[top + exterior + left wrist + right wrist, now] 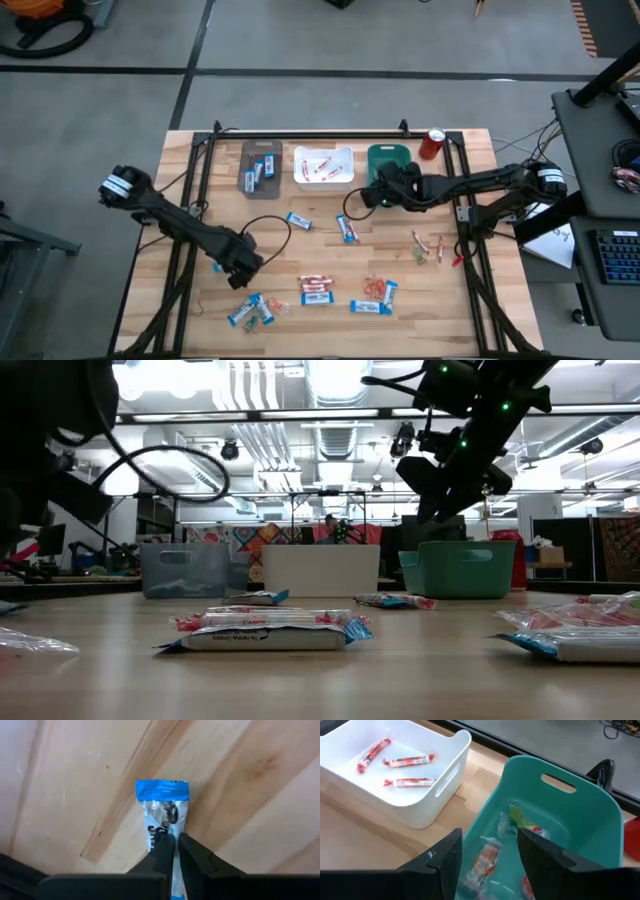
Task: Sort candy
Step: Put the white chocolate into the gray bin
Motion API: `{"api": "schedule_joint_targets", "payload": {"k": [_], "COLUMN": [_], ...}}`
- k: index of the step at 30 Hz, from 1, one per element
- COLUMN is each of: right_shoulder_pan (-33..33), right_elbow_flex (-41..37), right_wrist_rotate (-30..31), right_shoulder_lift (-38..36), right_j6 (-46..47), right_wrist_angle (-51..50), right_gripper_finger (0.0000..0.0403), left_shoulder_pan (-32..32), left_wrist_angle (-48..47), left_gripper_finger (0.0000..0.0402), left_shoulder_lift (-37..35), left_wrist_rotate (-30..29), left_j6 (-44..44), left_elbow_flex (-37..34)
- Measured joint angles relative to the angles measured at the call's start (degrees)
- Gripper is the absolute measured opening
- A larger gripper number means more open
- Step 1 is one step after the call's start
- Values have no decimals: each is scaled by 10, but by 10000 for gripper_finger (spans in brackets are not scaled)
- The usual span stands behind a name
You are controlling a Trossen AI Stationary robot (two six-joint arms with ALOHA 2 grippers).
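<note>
My left gripper (243,275) stands at the near left of the table, pointing down, shut on a blue-and-white candy bar (162,805) that lies on the wood. My right gripper (490,845) hangs open with nothing between its fingers over the teal bin (560,810), which holds several small wrapped sweets (485,860). More candy lies loose on the table: blue-and-white bars (299,221), red-and-white bars (316,284) and tiny orange-red pieces (430,246). My left gripper pinches the blue-and-white bar between its two fingers (192,852), which come from above and point down. They sit on the bar's two long sides about mid-length (161,832), where the wrapper is squeezed narrow. The bar's blue end (162,790) lies flat on the table.
Along the far edge stand a grey bin (260,168) with blue-and-white bars, a white bin (323,166) with three red-and-white bars (407,762), the teal bin (386,156) and a red can (432,143). Black frame rails run along the table's left and right sides.
</note>
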Motion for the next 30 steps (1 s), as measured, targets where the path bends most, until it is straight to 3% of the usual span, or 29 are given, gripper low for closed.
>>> {"api": "schedule_joint_targets", "payload": {"k": [10, 16, 21, 25, 30], "right_shoulder_pan": [13, 16, 26, 41, 54], "right_elbow_flex": [0, 0, 0, 0, 0], "right_wrist_rotate": [1, 1, 1, 1, 1], "right_shoulder_lift": [0, 0, 0, 0, 0], "right_j6": [0, 5, 10, 11, 11], "right_wrist_angle": [1, 2, 3, 7, 12], "right_gripper_finger": [183, 183, 183, 183, 183], "left_shoulder_pan": [0, 9, 19, 16, 16], "left_wrist_angle": [1, 8, 21, 101, 297], "left_gripper_finger": [1, 1, 0, 0, 18], "left_shoulder_lift": [-115, -185, -218, -223, -206], "left_wrist_rotate": [-38, -114, -120, -133, -139], "left_j6": [32, 60, 81, 146, 238], "left_elbow_flex": [0, 0, -9, -39, -98]}}
